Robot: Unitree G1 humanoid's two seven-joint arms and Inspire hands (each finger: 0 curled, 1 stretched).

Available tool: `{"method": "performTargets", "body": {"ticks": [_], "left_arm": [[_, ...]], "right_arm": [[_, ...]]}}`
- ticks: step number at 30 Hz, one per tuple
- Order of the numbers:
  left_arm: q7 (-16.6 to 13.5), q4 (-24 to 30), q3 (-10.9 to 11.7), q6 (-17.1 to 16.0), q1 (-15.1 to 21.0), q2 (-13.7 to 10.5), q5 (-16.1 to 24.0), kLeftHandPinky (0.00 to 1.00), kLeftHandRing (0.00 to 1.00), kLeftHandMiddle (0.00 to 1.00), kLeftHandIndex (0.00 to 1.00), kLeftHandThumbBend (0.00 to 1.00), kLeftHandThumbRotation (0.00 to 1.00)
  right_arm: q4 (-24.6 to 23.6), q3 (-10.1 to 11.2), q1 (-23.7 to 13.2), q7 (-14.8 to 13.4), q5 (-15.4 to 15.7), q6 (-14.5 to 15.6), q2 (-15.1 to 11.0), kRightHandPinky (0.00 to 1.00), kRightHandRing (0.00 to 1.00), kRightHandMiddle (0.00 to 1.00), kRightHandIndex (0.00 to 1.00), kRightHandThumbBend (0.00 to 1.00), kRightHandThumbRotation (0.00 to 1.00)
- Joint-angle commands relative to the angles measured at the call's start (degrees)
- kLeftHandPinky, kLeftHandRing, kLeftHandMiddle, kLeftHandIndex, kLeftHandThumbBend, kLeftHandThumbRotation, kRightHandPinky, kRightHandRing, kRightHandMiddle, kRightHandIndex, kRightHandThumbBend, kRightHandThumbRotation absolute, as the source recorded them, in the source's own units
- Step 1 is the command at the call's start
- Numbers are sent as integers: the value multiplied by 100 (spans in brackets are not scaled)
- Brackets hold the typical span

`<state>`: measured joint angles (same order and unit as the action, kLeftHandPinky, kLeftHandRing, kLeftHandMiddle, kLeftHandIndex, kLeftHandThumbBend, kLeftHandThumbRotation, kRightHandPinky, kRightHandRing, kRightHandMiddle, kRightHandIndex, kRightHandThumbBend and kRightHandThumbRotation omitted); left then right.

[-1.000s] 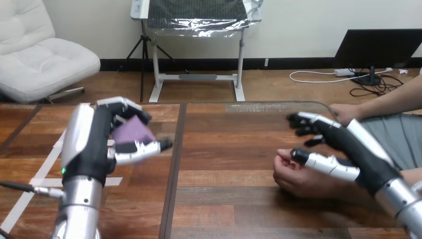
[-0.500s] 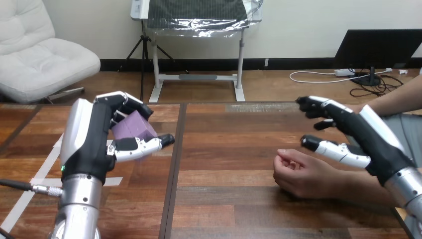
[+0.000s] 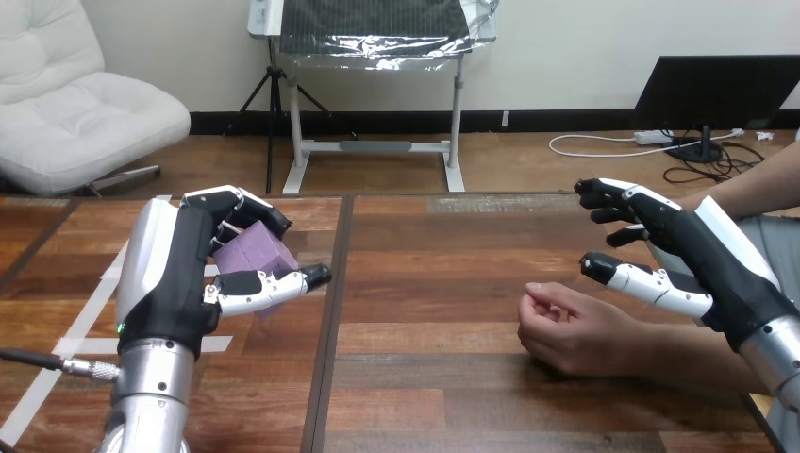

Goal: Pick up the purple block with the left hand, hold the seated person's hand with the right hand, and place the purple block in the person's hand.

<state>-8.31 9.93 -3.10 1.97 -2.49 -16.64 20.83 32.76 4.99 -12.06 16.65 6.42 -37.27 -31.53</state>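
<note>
Since the earliest frame, the purple block (image 3: pixel 251 253) has been kept in the grasp of the left hand (image 3: pixel 177 276) with only a slight change of position, whereas the right hand (image 3: pixel 706 262) has been drawn up and to the right, away from the person's hand (image 3: pixel 577 332), above which it hovered a second ago. The block is held clear of the table (image 3: pixel 425 293), over its left part, and is tilted with one corner pointing down. It is clamped between the curled fingers (image 3: pixel 238 202) above it and the thumb (image 3: pixel 266 286) below it, and the palm of the left hand is turned toward the centre of the table. Strips of white tape (image 3: pixel 74 345) are seen on the table surface beside the left forearm. The person's hand is rested on the table right of centre, with its fingers loosely curled and nothing in it. The right hand is held above and to the right of the person's hand, apart from it; its fingers are relaxed and spread, and nothing is grasped.
</note>
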Motion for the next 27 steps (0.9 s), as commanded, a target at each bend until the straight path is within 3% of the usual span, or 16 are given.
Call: {"method": "performTargets", "body": {"ticks": [1, 20, 27], "left_arm": [[12, 176, 132, -51, 244, 70, -19, 38, 40, 43, 43, 76, 0], [44, 314, 162, -149, 216, 144, -122, 35, 38, 42, 42, 76, 0], [48, 392, 183, -174, 168, 165, -107, 34, 38, 42, 42, 76, 0]], "right_arm": [[12, 108, -405, -167, 65, -1, -188, 72, 83, 85, 85, 88, 75], [190, -99, -524, -121, 671, 577, -479, 72, 84, 88, 89, 94, 69], [434, -184, -606, -207, 927, 546, -596, 72, 85, 89, 90, 96, 65]]}}
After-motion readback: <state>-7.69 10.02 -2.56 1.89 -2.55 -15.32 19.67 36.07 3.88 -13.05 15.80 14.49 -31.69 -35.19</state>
